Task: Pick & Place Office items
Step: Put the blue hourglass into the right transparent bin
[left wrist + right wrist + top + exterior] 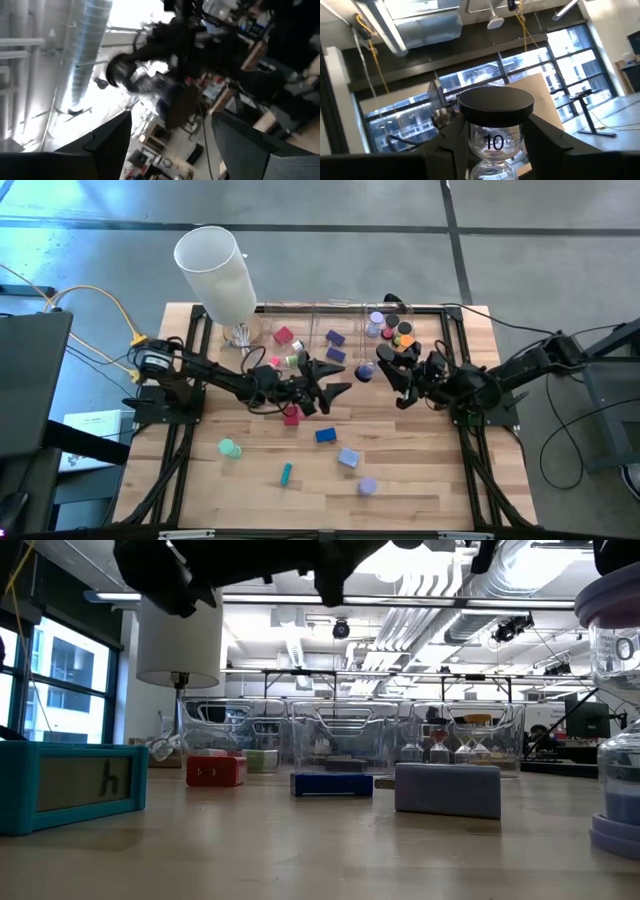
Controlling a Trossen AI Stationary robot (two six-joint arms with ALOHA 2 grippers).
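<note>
Small office items lie on the wooden table: red blocks, purple blocks, a blue block, a lavender block, a lavender sand timer, a green sand timer and a teal stick. My left gripper hovers open over the table's middle, with nothing between its fingers. My right gripper, just to its right, is shut on a small sand timer with a black cap and "10" on its glass. My right gripper pinches the sand timer's glass, just below the black cap, between its two fingers. The timer stands across the fingers with its capped end up, and the gripper tilts upward. The timer's lower end is cut off by the edge of the right wrist view.
Clear plastic bins line the far edge; the right one holds colourful sand timers. A tall white cylinder stands at the far left. In the low view a teal piece and a purple-capped timer stand close by.
</note>
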